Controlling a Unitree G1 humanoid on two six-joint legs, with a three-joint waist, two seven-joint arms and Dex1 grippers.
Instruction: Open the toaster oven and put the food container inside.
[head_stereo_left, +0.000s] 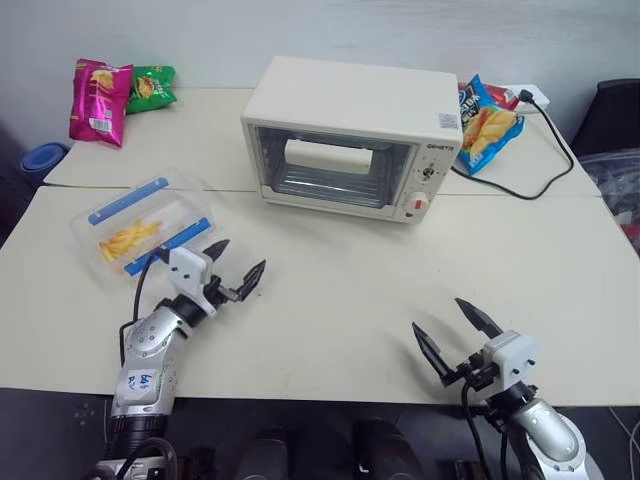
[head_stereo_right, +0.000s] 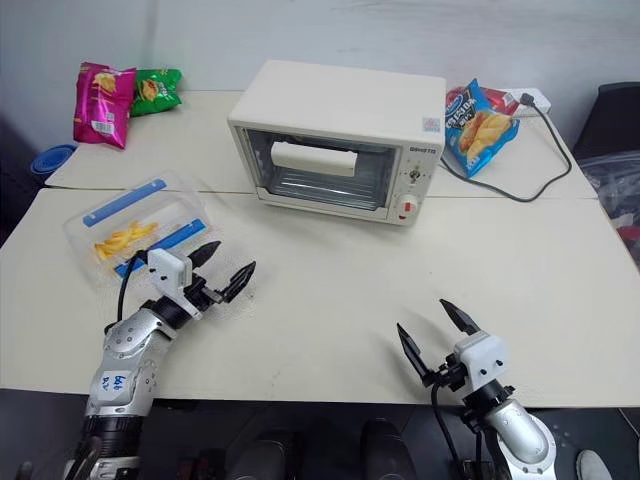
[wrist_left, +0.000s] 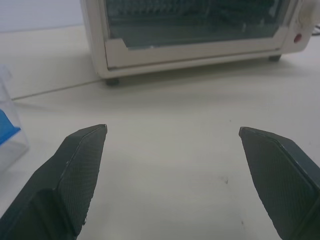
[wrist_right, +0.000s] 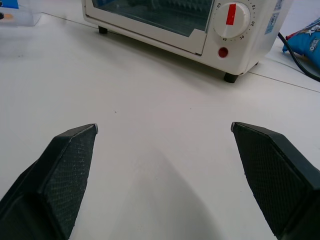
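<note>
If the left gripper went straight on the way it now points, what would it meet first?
Probably the toaster oven, near the lower left corner of its shut glass door; only bare table lies ahead of the open left gripper. Depth is uncertain.

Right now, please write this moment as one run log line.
cream-white boxy toaster oven: door shut | clear plastic food container: on table | left gripper: open, empty | right gripper: open, empty

Cream-white toaster oven upright at worktop's far middle, glass door shut; clear food container with two blue clip bars and yellow fries lies flat, lid on, well left of it.
</note>
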